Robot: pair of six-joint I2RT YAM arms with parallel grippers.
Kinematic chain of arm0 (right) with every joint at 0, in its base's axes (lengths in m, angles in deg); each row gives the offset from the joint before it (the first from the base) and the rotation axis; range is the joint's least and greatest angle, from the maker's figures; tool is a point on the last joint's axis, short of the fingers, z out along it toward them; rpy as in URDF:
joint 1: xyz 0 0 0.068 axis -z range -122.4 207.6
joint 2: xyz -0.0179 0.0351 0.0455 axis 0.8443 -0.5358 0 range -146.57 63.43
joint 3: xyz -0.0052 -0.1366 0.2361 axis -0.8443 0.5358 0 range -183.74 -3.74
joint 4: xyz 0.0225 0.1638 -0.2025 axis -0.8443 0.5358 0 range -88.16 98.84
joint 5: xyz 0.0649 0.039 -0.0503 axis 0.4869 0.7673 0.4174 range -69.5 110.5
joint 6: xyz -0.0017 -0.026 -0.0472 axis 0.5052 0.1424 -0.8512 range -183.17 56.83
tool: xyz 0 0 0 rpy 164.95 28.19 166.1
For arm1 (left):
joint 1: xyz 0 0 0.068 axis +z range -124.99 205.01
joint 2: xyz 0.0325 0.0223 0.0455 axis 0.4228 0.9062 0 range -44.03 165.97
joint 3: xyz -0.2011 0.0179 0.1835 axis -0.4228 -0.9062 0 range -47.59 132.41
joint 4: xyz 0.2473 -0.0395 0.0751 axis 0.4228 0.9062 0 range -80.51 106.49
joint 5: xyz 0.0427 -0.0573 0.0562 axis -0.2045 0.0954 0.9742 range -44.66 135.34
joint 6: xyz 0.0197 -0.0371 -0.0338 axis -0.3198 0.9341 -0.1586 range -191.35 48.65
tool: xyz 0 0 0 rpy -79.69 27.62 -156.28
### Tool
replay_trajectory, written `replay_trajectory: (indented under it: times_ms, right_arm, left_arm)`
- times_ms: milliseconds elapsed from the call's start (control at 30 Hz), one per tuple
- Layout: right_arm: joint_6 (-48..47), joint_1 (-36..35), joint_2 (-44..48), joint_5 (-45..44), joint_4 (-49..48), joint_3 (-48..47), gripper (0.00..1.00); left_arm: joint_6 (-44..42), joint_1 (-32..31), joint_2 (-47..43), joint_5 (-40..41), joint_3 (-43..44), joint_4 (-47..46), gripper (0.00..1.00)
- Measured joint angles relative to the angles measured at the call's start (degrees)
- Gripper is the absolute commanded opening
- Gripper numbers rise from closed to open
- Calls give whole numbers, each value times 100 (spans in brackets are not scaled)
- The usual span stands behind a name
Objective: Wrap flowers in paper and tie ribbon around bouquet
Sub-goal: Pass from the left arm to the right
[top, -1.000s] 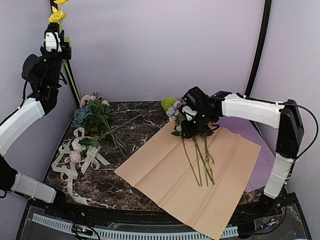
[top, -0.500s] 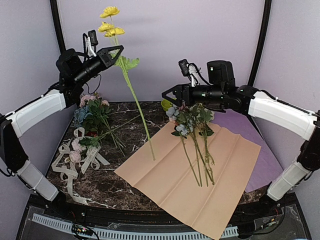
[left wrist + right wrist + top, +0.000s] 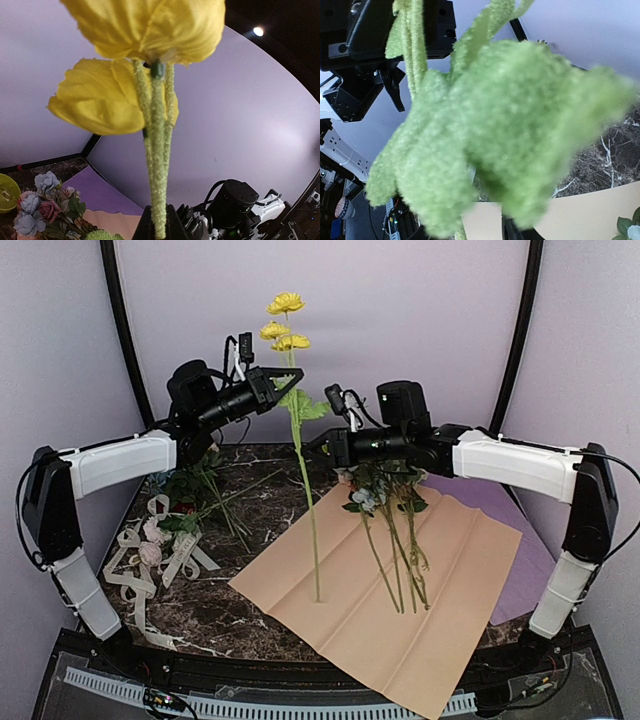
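Note:
My left gripper is shut on the upper stem of a tall spray of yellow flowers. It holds the spray upright, with the stem's foot hanging over the peach-tan paper. In the left wrist view the fuzzy stem is pinched between the jaws. My right gripper reaches in from the right to that stem. A green leaf fills the right wrist view and hides its jaws. More flowers lie on the paper. The ribbon lies coiled at the left. No wrapped bouquet is in view.
A loose leafy cluster of pink and blue blooms lies at the back left. A purple sheet sticks out from under the paper on the right. A small green dish sits behind the flowers.
The left arm swung down and right, bringing the yellow spray to the centre over the paper. The right arm lifted off the flowers lying on the paper and moved left to the spray's stem.

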Motion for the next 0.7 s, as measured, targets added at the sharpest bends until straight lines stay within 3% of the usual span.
replay_trajectory:
  times_ms: [100, 267, 333, 433, 533, 567, 633, 667, 700]
  right_arm:
    - [7, -13, 0, 83, -20, 0, 42]
    - [17, -26, 0, 175, -50, 0, 42]
    - [17, -28, 0, 275, -50, 0, 32]
    - [13, -31, 0, 345, -55, 0, 4]
    - [9, -37, 0, 238, -4, 2, 0]
    - [28, -37, 0, 179, 22, 2, 0]
    - [55, -9, 7, 39, 109, 2, 0]
    - [72, 2, 22, -61, 197, 4, 0]
    - [92, 20, 50, -173, 321, 22, 0]
  left_arm:
    - [13, 9, 79, 48, 0, -15, 0]
    - [11, -4, 140, 116, 0, -11, 0]
    - [11, -4, 155, 125, 2, -11, 0]
    - [11, -4, 195, 125, 52, -9, 0]
    - [4, -4, 203, 131, 83, -9, 0]
    - [-11, -4, 203, 142, 83, -4, 7]
    - [-85, -4, 205, 166, 83, 63, 42]
    - [-170, -4, 205, 181, 85, 138, 55]
    - [-278, -4, 205, 190, 109, 293, 59]
